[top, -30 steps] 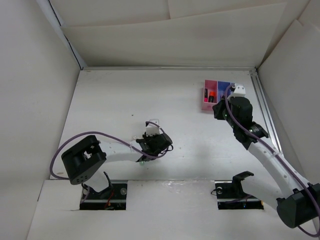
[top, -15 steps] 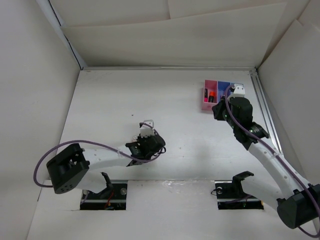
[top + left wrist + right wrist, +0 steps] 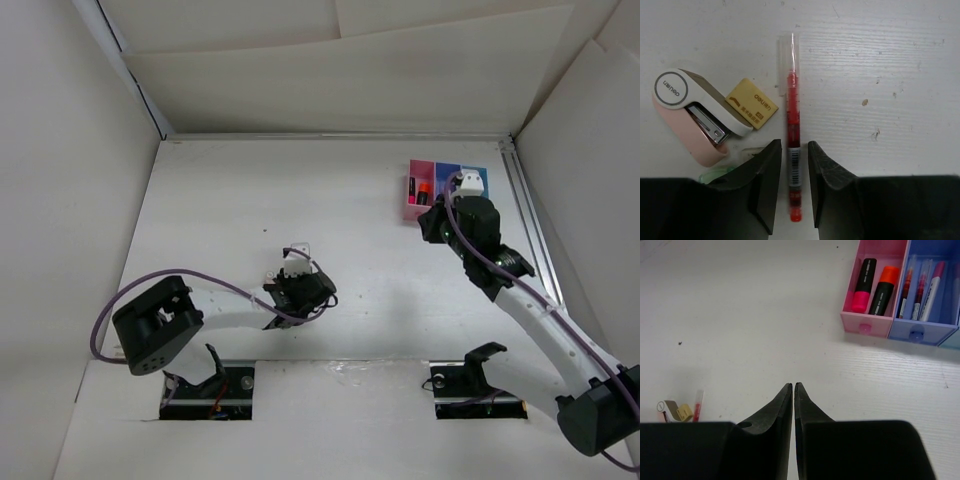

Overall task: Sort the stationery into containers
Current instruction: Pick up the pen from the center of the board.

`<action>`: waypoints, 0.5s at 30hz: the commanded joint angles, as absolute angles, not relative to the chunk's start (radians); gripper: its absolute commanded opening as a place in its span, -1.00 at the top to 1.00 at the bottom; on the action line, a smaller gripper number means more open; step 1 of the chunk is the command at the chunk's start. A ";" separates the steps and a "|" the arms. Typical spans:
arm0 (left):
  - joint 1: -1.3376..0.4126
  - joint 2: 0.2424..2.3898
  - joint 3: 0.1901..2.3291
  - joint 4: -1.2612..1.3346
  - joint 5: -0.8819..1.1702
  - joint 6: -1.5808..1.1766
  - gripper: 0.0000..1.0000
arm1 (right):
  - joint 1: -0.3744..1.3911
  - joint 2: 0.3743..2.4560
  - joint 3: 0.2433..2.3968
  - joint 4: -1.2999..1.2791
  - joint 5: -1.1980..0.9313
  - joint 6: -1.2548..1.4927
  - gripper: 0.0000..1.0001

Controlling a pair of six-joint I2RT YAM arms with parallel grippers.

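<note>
My left gripper (image 3: pixel 794 144) is open and low over the table, its jaws on either side of a thin red pen (image 3: pixel 792 100) with small gaps left. A beige eraser (image 3: pixel 751 102) lies just left of the pen. In the top view this gripper (image 3: pixel 300 288) is at centre-left. My right gripper (image 3: pixel 793 385) is shut and empty, hovering in front of the containers. The pink bin (image 3: pixel 865 326) holds a pink-capped highlighter (image 3: pixel 862 285) and an orange-capped one (image 3: pixel 883 290). The darker blue bin (image 3: pixel 920 332) holds several pens. Only a corner of the light blue bin (image 3: pixel 954 340) shows.
A pink and white mini stapler (image 3: pixel 695 115) lies left of the eraser, with a pale green item (image 3: pixel 712 175) partly hidden under my left finger. White walls enclose the table; a metal rail (image 3: pixel 528 215) runs along the right side beside the bins.
My left arm's elbow swung left and back while its gripper stayed over the pen and eraser, shifting a little. My right gripper shifted slightly left and toward the bases.
</note>
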State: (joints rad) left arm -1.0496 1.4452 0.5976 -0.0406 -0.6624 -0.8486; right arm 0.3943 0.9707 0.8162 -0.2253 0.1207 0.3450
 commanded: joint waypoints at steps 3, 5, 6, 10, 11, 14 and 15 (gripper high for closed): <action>-1.043 1.436 0.611 -0.038 -0.686 -0.864 0.51 | 0.403 0.934 0.836 -0.213 0.130 0.347 0.79; -1.043 1.414 0.601 -0.038 -0.686 -0.855 0.53 | 0.403 0.943 0.836 -0.213 0.130 0.347 0.79; -1.043 1.414 0.601 -0.038 -0.686 -0.854 0.53 | 0.413 0.943 0.836 -0.213 0.130 0.347 0.79; -1.034 1.451 0.601 -0.017 -0.652 -0.828 0.53 | 0.413 0.943 0.836 -0.213 0.121 0.356 0.79; -1.034 1.491 0.610 -0.017 -0.641 -0.828 0.57 | 0.413 0.943 0.836 -0.213 0.121 0.356 0.79; -1.034 1.535 0.611 -0.017 -0.618 -0.851 0.63 | 0.413 0.943 0.845 -0.213 0.121 0.356 0.76; -1.034 1.545 0.601 -0.006 -0.601 -0.851 0.63 | 0.413 0.943 0.845 -0.213 0.121 0.356 0.71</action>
State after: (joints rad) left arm -1.0386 1.4948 0.6109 0.0082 -0.6716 -0.8383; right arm 0.4038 0.9550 0.8162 -0.2317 0.1211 0.3485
